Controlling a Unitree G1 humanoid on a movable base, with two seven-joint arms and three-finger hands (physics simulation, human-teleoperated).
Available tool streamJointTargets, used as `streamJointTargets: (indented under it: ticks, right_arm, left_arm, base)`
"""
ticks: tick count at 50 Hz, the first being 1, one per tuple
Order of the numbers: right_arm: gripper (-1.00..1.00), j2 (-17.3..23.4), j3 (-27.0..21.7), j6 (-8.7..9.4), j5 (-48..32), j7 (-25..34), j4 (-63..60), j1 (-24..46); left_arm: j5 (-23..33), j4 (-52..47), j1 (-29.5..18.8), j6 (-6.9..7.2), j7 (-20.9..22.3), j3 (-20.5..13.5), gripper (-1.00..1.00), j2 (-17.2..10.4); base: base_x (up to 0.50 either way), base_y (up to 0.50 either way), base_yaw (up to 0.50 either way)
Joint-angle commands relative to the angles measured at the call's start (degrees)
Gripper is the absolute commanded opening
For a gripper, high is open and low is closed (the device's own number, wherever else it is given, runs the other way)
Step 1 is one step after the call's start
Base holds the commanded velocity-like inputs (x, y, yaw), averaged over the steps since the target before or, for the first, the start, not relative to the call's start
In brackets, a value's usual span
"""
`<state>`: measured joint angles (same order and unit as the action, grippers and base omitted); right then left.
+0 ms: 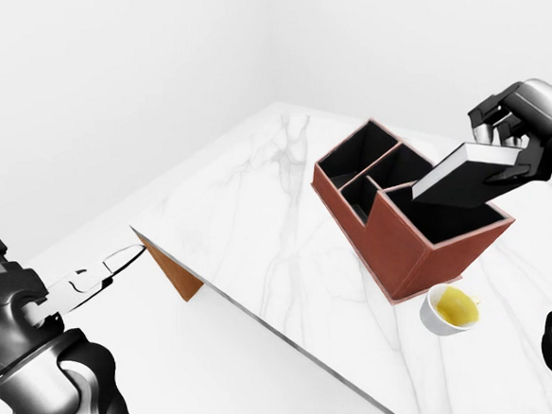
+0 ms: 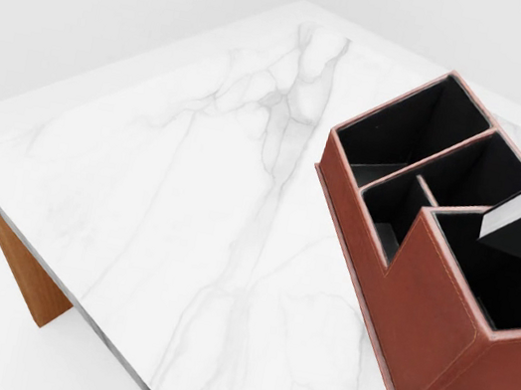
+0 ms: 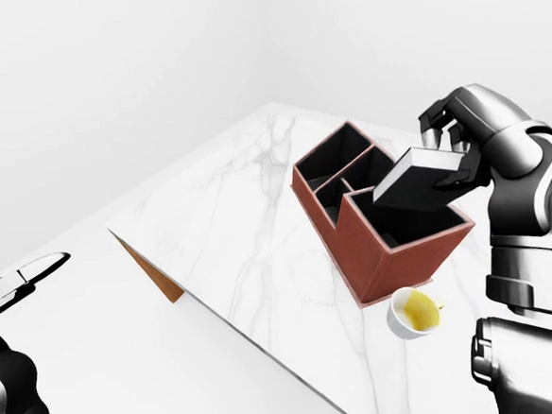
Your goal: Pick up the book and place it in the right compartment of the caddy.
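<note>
Fingers [image 3: 445,124] w/ book [image 3: 416,180] over caddy [image 3: 374,247], cup [image 3: 411,311] nearby.

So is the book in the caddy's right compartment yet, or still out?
Out: the book is tilted over the caddy, gripped by the right hand.

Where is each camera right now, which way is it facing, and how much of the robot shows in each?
Left-eye view: on the head, looking down at the table; both arms show, right robot hand holding the book over the caddy.
Right-eye view: same, shifted; left robot hand off the table.
Head view: closer on the caddy; no arm shows.
All share caddy, book and cup.
</note>
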<state>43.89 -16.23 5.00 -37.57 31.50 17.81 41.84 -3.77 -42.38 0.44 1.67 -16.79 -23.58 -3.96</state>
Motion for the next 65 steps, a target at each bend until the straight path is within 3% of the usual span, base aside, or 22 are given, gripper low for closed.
streamJointTargets:
  ticks: [1, 27, 47, 59, 65]
  right_arm:
    - [-1.00, -0.1, -0.3, -0.79, -1.1, -1.8, 1.3, 0.6]
    - [-1.00, -1.4, 0.8, -2.53, -2.2, -3.6, 4.2, 1.2]
    - [-1.00, -2.0, 1.5, -3.53, -3.3, -4.4, 6.5, 1.9]
    - [-1.00, -2.5, 2.4, -5.52, -4.1, -6.3, 10.6, 2.9]
    - [-1.00, -2.6, 2.5, -5.35, -4.4, -6.1, 10.4, 2.9]
  left_arm:
    - [0.1, 0.0, 0.1, -0.06, 0.0, 0.1, 1.00, 0.1]
    - [0.1, 0.4, 0.0, -0.38, 0.1, 0.1, 1.00, 0.0]
    - [0.0, -0.2, -0.2, 0.46, -0.1, 0.1, 1.00, -0.1]
    - [0.0, -0.3, -0.2, 0.60, -0.1, 0.0, 1.00, -0.1]
    - [0.0, -0.3, -0.3, 0.61, -0.1, 0.1, 1.00, -0.1]
  base:
    - [0.00, 0.00, 0.00]
    - [0.00, 0.00, 0.00]
    - [0.00, 0.00, 0.00]
    - [0.00, 0.00, 0.00]
    - [0.00, 0.00, 0.00]
